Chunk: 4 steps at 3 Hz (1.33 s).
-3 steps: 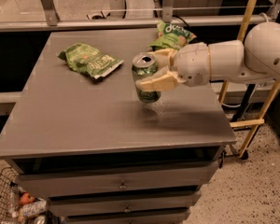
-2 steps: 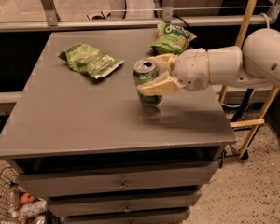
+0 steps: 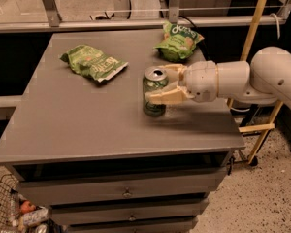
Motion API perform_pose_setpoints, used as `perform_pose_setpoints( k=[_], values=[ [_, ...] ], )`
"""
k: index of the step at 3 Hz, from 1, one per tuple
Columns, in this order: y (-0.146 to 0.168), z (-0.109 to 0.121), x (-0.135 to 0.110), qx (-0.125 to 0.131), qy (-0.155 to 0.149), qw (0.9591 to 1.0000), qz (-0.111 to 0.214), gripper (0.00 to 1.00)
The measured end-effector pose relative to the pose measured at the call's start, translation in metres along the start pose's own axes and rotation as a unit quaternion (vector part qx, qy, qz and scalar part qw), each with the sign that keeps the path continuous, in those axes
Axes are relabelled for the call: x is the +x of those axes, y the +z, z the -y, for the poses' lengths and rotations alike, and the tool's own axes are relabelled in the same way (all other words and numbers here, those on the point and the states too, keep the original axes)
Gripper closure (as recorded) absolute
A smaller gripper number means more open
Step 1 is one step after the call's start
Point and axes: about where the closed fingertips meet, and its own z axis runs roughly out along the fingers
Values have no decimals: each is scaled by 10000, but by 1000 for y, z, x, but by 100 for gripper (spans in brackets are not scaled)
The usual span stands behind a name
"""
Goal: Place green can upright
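Note:
The green can [image 3: 153,107] stands upright on the grey table [image 3: 82,123], right of its middle, with its silver top and pull-tab facing up. My gripper [image 3: 156,84] reaches in from the right at the end of the white arm [image 3: 242,81]. Its cream fingers [image 3: 165,97] clasp the can, one across the front and one behind. The can's base looks to be on the tabletop.
A crinkled green snack bag [image 3: 93,62] lies at the table's back left. Another green bag [image 3: 178,41] lies at the back, just behind the gripper. A yellow frame [image 3: 256,30] stands to the right. Drawers [image 3: 126,193] are under the tabletop, with a wire basket [image 3: 9,212] at the lower left.
The gripper has lowered the can slightly toward the tabletop and brought it from a slight tilt to upright. The bags have not moved.

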Motion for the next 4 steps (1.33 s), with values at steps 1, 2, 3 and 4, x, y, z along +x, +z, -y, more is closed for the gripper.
perform_pose_setpoints(
  k=[1,2,3,4],
  values=[
    [-1,2,6,-17,107,9998,195,97],
    [-1,2,4,-18,107,9998,195,74],
    [1,1,4,-42,102,9997,199,51],
    [3,1,3,-55,98,9997,201,28]
  ],
)
